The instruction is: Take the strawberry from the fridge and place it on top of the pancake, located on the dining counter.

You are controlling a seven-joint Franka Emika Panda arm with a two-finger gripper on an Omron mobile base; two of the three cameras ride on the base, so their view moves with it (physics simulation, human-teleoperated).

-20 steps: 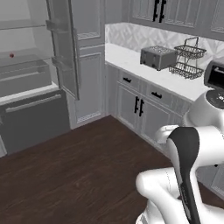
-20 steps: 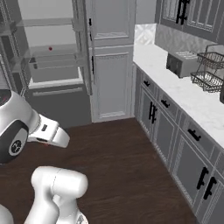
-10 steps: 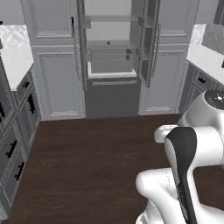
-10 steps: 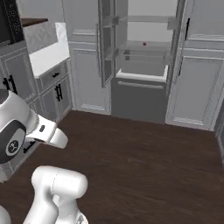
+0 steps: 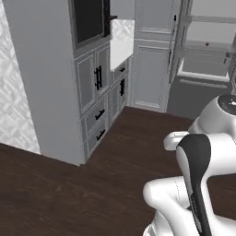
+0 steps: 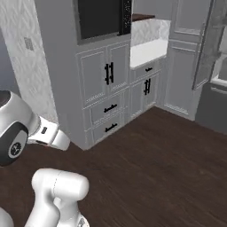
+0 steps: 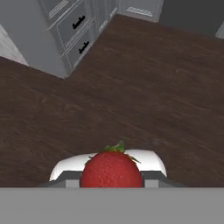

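While the hand camera looks down over the dark wood floor (image 7: 131,87), the strawberry (image 7: 111,169) sits right at the bottom of that view, between where the fingers of the gripper (image 7: 111,181) would rise. It is plump, round and bright red, finely dimpled, with a few small green leaves sticking up from its top. A white part of the hand curves behind it on both sides. The fingertips themselves are hidden behind the berry and the band below, so I cannot tell for certain how they stand — though the fruit hangs clear above the floor, touching nothing else I can see.

The fridge (image 5: 209,60) stands at the far right of the left base view, its doors swung open on a pale interior with glass shelves; a tiny red speck (image 5: 207,44) rests on one shelf, too small to name. In the right base view, one open fridge door (image 6: 207,44) shows at the right edge.

Nearer, a tall grey cabinet block (image 6: 102,84) with black handles carries a dark built-in oven (image 6: 99,17) — and beside it a short white worktop (image 6: 148,51) runs back toward the fridge, over grey drawers. The white arm (image 5: 193,184) is folded low over the floor.
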